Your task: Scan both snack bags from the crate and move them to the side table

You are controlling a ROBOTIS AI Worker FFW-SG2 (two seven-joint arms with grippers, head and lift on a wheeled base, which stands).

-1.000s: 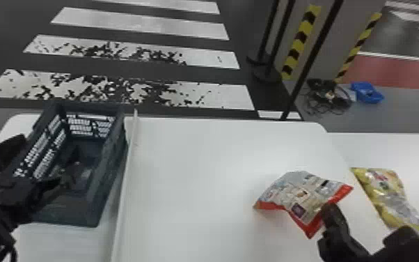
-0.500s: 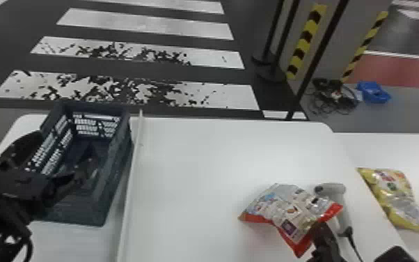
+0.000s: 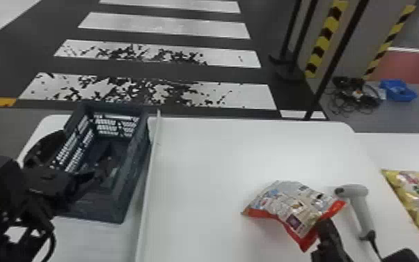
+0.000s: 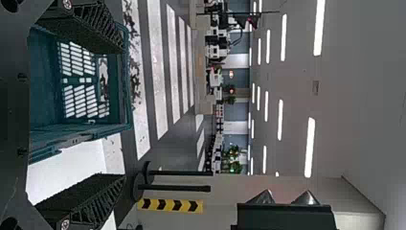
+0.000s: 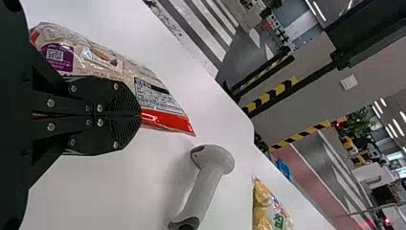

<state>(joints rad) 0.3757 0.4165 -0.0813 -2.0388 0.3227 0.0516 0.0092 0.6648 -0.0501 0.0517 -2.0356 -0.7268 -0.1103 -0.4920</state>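
Observation:
The red-edged snack bag (image 3: 289, 205) is at the right part of the white table, its red end pinched by my right gripper (image 3: 323, 224). In the right wrist view the right gripper (image 5: 140, 115) is shut on that bag (image 5: 158, 98). The yellow snack bag (image 3: 417, 195) lies on the side table at the right; it shows in the right wrist view as a yellow bag (image 5: 270, 208). Over the dark crate (image 3: 137, 167) at the left is my left gripper (image 3: 80, 156), its fingers apart with nothing between them; it is the gripper (image 4: 122, 108) in the left wrist view.
A grey handheld scanner (image 3: 358, 202) with a black cable lies on the table, just right of the held bag. A raised white strip (image 3: 148, 181) runs beside the crate. The side table (image 3: 403, 149) adjoins on the right.
The right gripper and its bag have moved left, and the scanner beside them has come into sight. The left gripper stays over the crate; the head view has shifted slightly.

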